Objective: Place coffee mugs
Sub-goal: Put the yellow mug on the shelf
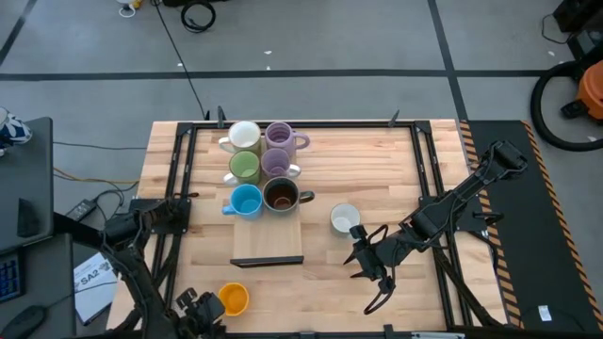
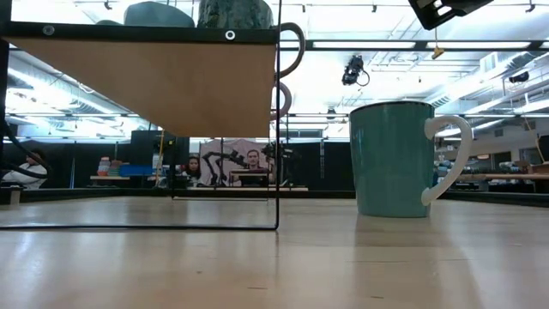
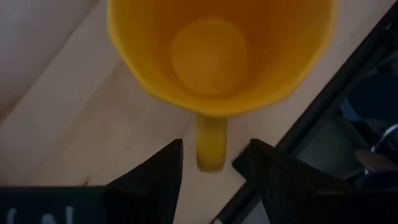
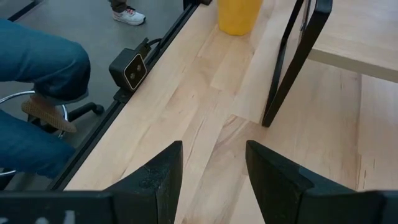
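Yellow-orange mug [image 3: 221, 56] stands at the table's [image 1: 377, 179] near edge, its handle between the parted fingers of the left gripper [image 3: 214, 165]; pickup seems in hand; next, closing on the handle; right gripper [image 4: 211, 165] waits open beside the teal mug.
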You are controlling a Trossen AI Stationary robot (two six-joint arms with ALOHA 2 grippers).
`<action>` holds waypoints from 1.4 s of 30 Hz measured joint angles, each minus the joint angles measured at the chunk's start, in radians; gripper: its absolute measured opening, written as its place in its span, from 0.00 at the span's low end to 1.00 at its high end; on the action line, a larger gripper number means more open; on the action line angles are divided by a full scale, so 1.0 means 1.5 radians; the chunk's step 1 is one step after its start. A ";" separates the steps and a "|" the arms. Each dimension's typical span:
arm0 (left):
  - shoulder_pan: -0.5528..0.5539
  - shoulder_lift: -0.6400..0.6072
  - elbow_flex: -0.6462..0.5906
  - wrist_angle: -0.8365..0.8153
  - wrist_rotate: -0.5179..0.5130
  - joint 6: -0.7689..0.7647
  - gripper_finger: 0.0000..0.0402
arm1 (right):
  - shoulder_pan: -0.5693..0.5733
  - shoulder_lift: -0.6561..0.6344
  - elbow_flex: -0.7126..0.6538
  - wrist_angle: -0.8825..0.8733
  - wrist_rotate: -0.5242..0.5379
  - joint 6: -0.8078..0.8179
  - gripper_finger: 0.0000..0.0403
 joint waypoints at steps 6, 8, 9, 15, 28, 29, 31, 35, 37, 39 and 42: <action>0.000 0.002 0.000 -0.006 -0.011 0.000 0.48 | 0.000 0.000 0.000 0.000 0.000 0.000 0.45; 0.000 0.004 0.000 -0.005 -0.016 0.000 0.48 | 0.000 0.000 0.000 0.000 0.000 0.000 0.45; 0.000 0.005 0.000 -0.004 -0.016 -0.001 0.48 | 0.000 0.000 0.000 0.000 0.000 0.000 0.45; 0.000 0.006 0.000 0.012 -0.020 -0.001 0.48 | 0.000 0.000 0.000 0.000 0.000 0.000 0.45; 0.008 0.006 0.000 0.013 -0.036 0.044 0.44 | 0.000 0.000 0.000 0.000 0.000 0.000 0.45; 0.008 0.006 0.000 0.013 -0.035 0.044 0.43 | 0.000 0.000 0.000 0.000 0.000 0.000 0.45; 0.009 0.006 0.000 0.012 -0.035 0.044 0.40 | 0.000 0.000 0.000 0.000 0.000 0.000 0.45; 0.011 0.006 0.000 0.012 -0.029 0.045 0.34 | 0.000 0.000 0.000 0.000 0.000 0.000 0.45; 0.012 0.006 0.000 0.012 -0.018 0.045 0.30 | 0.000 0.000 0.000 0.000 0.000 0.000 0.45; 0.012 0.006 0.000 0.013 -0.012 0.045 0.27 | 0.000 0.000 0.000 0.000 0.000 0.000 0.45; 0.012 0.006 0.000 0.012 -0.010 0.043 0.21 | 0.000 0.000 0.000 0.000 0.000 0.000 0.45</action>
